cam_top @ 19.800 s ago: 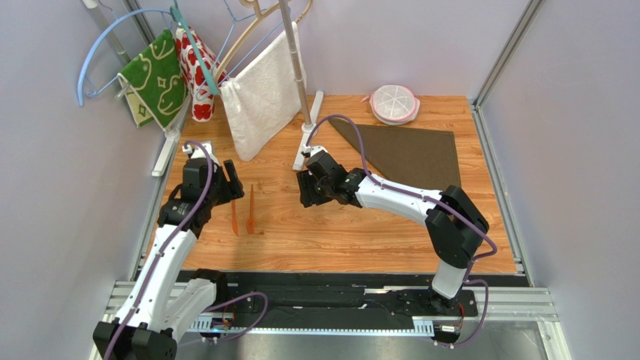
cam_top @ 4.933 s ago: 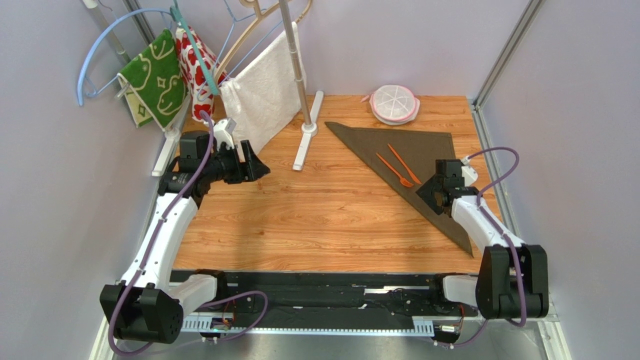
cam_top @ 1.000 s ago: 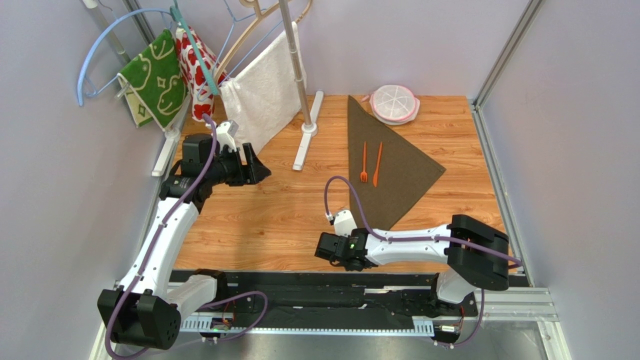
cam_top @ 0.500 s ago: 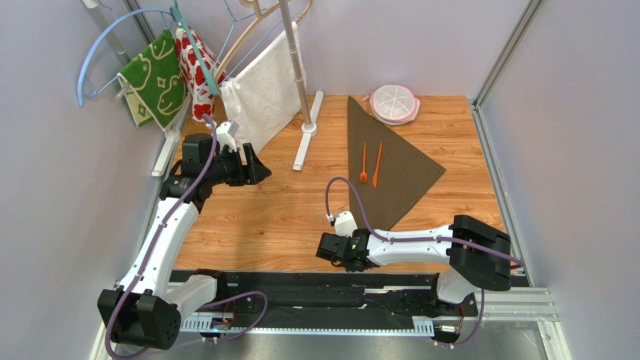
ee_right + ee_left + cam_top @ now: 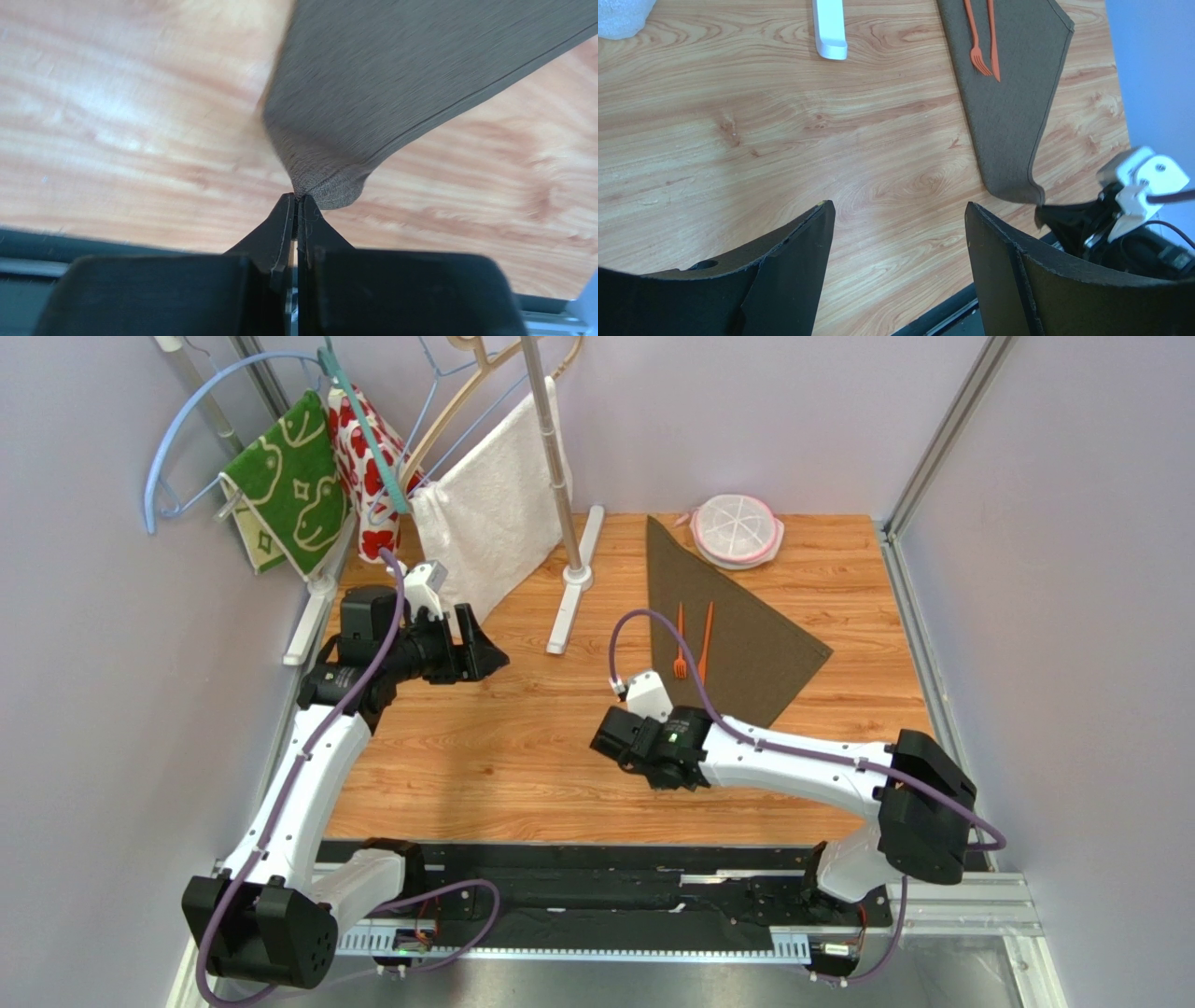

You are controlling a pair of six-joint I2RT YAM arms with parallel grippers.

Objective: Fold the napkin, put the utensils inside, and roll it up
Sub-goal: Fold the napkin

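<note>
The dark brown napkin (image 5: 751, 637) lies as a triangle at the back right of the table, also in the left wrist view (image 5: 1011, 105). Two orange utensils, a fork (image 5: 679, 647) and a second piece (image 5: 704, 637), lie side by side on it; fork (image 5: 975, 42). My right gripper (image 5: 296, 203) is shut on the napkin's (image 5: 421, 70) near corner, which is bunched and lifted off the wood. Seen from above, this gripper (image 5: 648, 742) hides the corner. My left gripper (image 5: 899, 206) is open and holds nothing, hovering at the left back (image 5: 470, 647).
A rack's white foot (image 5: 575, 588) stands mid-back, with a white towel (image 5: 491, 511), a green cloth (image 5: 295, 476) and a red-patterned cloth (image 5: 368, 469) hanging at the back left. A pink-rimmed round dish (image 5: 737, 529) sits behind the napkin. A black rail (image 5: 631, 875) runs along the near edge.
My right gripper has shut on the napkin's near corner and carried it up and away from the near edge, toward the utensils. The left arm has moved sideways and risen a little.
</note>
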